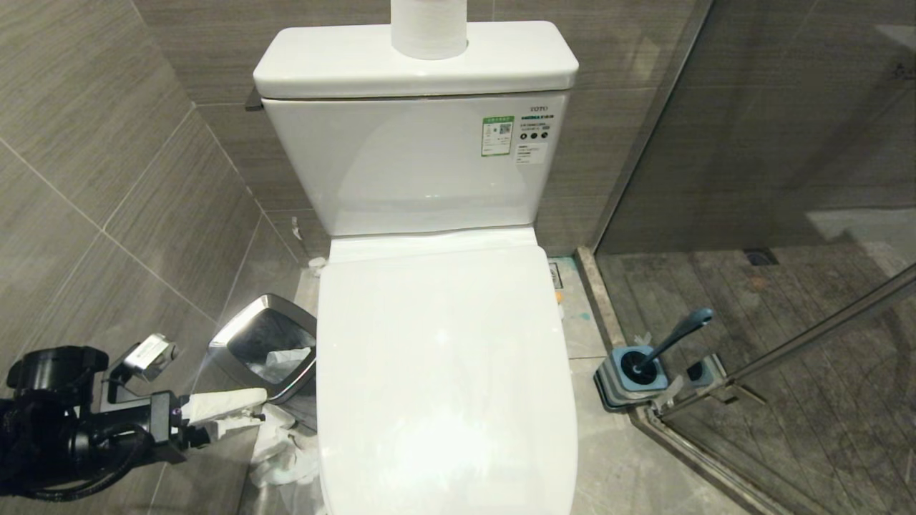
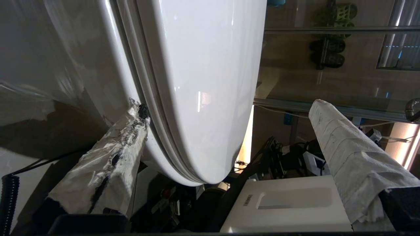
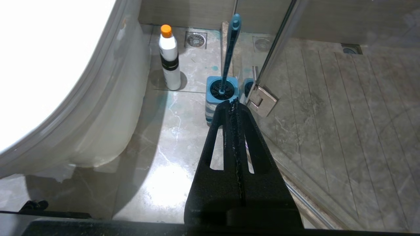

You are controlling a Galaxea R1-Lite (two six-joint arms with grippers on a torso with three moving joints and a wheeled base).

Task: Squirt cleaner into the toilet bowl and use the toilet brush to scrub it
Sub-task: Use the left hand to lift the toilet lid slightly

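The toilet bowl's inside is hidden under the shut white lid [image 1: 444, 372]; only its outer wall [image 2: 82, 65] shows. My left gripper [image 1: 222, 411] is low at the toilet's left side, open. One paper-wrapped finger [image 2: 111, 157] lies against the rim edge below the seat, and the other [image 2: 347, 147] stands clear of the lid [image 2: 203, 65]. The toilet brush [image 1: 673, 343] stands tilted in its blue holder [image 3: 220, 95] on the floor to the right. My right gripper [image 3: 233, 103] is shut and empty, hanging short of the holder. A turquoise dab of cleaner [image 3: 215, 68] marks the floor.
A steel waste bin [image 1: 265, 343] with crumpled paper stands left of the toilet, just beyond my left gripper. A white bottle with an orange cap [image 3: 170, 59] stands on the floor near the bowl's base. A glass shower door [image 1: 787, 214] closes the right side. A paper roll [image 1: 429, 28] sits on the tank.
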